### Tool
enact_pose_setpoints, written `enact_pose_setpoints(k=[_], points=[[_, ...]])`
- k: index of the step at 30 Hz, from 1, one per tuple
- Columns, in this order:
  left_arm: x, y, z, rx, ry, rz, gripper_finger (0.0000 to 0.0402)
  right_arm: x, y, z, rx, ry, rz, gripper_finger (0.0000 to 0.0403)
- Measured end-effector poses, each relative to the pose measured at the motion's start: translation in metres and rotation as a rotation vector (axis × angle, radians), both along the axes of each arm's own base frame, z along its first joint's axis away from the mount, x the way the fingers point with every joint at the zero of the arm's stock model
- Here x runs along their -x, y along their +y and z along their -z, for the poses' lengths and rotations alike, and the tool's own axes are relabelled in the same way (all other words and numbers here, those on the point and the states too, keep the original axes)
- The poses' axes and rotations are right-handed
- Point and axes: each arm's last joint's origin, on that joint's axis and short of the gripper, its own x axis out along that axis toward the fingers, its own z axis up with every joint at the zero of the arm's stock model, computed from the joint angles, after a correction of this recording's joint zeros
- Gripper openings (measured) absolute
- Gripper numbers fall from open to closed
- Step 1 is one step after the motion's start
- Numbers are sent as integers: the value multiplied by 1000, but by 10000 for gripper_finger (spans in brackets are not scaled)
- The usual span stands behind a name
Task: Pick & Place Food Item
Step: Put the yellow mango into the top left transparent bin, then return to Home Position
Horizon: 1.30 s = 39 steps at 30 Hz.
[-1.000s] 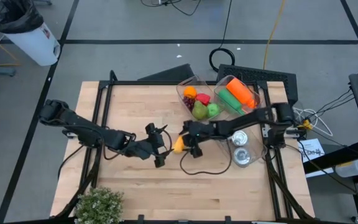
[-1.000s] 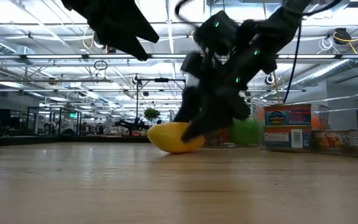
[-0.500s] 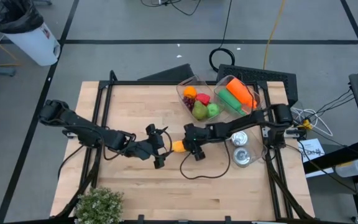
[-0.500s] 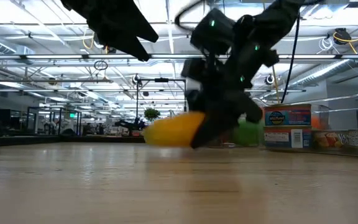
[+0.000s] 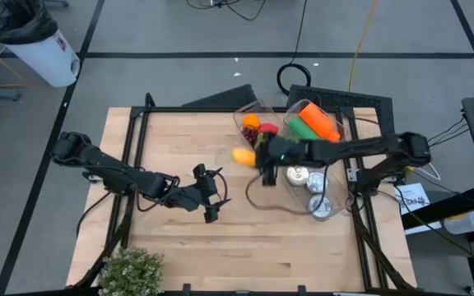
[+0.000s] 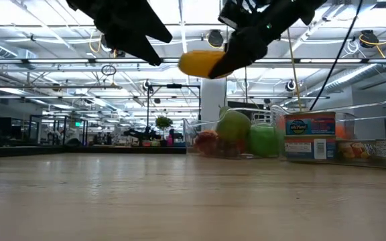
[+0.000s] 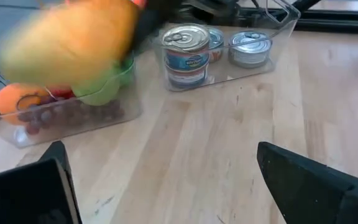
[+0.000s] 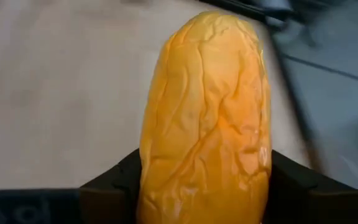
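A yellow-orange, wrinkled oblong food item hangs in the air above the table's middle, next to the clear fruit bin. My right gripper is shut on it. The low view shows the item high above the wood, and it fills the right wrist view. My left gripper hovers open over the table's centre-left, its fingers wide apart with nothing between them. My right gripper pinches the food item between its two fingers, on the two sides of the end nearest the wrist. The fingers come from the table's right, slanting down. The item sticks out ahead of them along their line, lifted clear of the table.
The fruit bin holds an orange, a red fruit and green fruits. A second bin at the far right holds orange and green items. A third bin holds cans. A potted plant stands at the near left edge. A cable hangs from my right arm above the wood.
My right gripper has risen from the table with the yellow food item and gone toward the far edge, next to the fruit bin. The item lay on the wood a second ago; now it is lifted well clear.
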Motion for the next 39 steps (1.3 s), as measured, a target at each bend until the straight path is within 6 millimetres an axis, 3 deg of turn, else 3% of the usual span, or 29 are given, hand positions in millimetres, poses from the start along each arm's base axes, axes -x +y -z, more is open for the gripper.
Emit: enact_pose_setpoints(k=[5, 10, 12, 16, 21, 25, 29, 35, 39], points=[[0, 0, -1, 32, -14, -15, 333, 28, -51, -6, 19, -40, 273, 199], [-1, 0, -1, 46, -27, -22, 333, 50, -95, 12, -73, -76, 436, 200], [-1, 0, -1, 46, -27, -23, 333, 56, -107, 22, -77, -113, 487, 222], [-1, 0, -1, 47, -28, -24, 333, 67, -117, 39, -70, -153, 536, 308], [-1, 0, -1, 74, -35, -38, 333, 66, -109, 45, -104, -149, 527, 386], [-1, -1, -1, 112, -29, -8, 333, 64, -97, 38, -71, -157, 463, 387], [12, 2, -16, 85, -33, 24, 333, 72, -77, 15, -33, -192, 387, 380], [61, 8, -54, -3, -76, -25, 333, 110, -44, -26, -24, -275, 309, 381], [98, 9, -60, -97, -128, -10, 333, 145, -28, -42, -43, -282, 295, 380]])
